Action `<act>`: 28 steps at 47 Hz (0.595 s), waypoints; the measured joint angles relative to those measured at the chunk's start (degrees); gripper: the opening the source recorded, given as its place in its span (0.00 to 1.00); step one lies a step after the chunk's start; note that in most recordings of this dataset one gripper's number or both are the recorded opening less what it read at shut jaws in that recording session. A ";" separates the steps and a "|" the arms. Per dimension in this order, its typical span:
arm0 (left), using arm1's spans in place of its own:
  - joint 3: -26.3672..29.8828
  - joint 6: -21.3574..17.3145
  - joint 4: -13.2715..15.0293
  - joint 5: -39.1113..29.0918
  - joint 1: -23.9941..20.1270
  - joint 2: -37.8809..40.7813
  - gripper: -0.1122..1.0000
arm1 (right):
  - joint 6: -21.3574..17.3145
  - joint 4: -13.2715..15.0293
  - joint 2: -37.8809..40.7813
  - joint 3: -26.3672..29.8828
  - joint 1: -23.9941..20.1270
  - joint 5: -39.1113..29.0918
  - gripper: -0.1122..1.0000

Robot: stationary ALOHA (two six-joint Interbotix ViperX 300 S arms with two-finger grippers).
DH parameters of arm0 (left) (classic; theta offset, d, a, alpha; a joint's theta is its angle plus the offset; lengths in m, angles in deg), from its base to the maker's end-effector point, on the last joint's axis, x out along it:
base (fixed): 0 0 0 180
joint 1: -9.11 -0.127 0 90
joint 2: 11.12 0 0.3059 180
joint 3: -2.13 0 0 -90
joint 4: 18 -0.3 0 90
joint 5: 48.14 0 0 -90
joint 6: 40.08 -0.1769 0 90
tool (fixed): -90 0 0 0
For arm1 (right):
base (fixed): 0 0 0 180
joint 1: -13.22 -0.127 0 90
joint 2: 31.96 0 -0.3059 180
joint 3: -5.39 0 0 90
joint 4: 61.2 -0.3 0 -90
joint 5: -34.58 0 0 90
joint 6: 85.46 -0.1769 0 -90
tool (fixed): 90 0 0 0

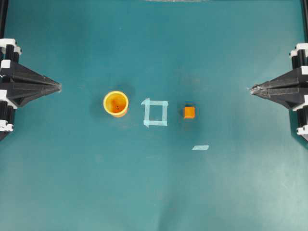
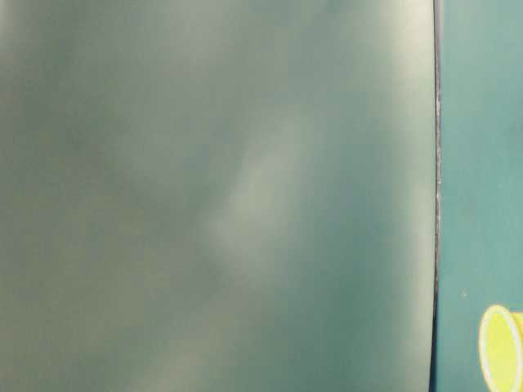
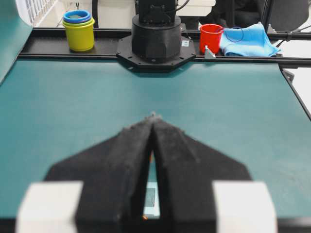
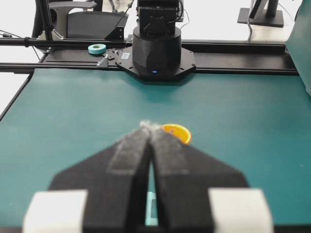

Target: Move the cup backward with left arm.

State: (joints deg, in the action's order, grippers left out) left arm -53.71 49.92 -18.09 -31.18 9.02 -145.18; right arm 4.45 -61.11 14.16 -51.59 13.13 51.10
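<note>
The yellow-orange cup point(image 1: 116, 103) stands upright on the teal table, left of a taped square. Part of its rim shows in the table-level view point(image 2: 500, 347) and behind the fingers in the right wrist view point(image 4: 177, 132). My left gripper point(image 1: 58, 86) is shut and empty at the left edge, well apart from the cup; its tips meet in the left wrist view point(image 3: 153, 116). My right gripper point(image 1: 251, 90) is shut and empty at the right edge, tips together in its own view point(image 4: 146, 125).
A small orange cube point(image 1: 189, 112) sits right of the light-blue taped square point(image 1: 155, 112). A strip of tape point(image 1: 200, 147) lies nearer the front. Beyond the table are stacked yellow and blue cups point(image 3: 79, 30), a red cup point(image 3: 211, 37) and a blue cloth point(image 3: 245, 41).
</note>
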 measured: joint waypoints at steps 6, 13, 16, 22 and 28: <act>-0.09 0.35 0.00 -4.48 0.00 0.09 0.10 | -0.26 -0.09 0.53 0.35 0.00 -1.32 0.10; -0.09 0.35 0.00 -5.98 0.09 -0.18 0.10 | -0.26 -0.09 1.49 0.88 0.00 -3.60 0.10; -0.09 0.35 0.00 -6.24 0.09 -0.35 0.10 | -0.26 -0.09 1.58 0.97 0.00 -3.78 0.10; -0.09 0.35 0.00 -6.50 0.09 -0.18 0.10 | -0.26 0.00 1.67 1.05 0.00 -3.78 0.10; -0.09 0.35 0.00 -6.68 0.09 0.18 0.10 | -0.26 0.00 1.67 1.05 0.00 -3.96 0.10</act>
State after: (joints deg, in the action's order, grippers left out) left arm -53.79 50.27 -18.09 -37.86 9.11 -145.00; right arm 4.19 -61.11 15.83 -50.53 13.13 47.15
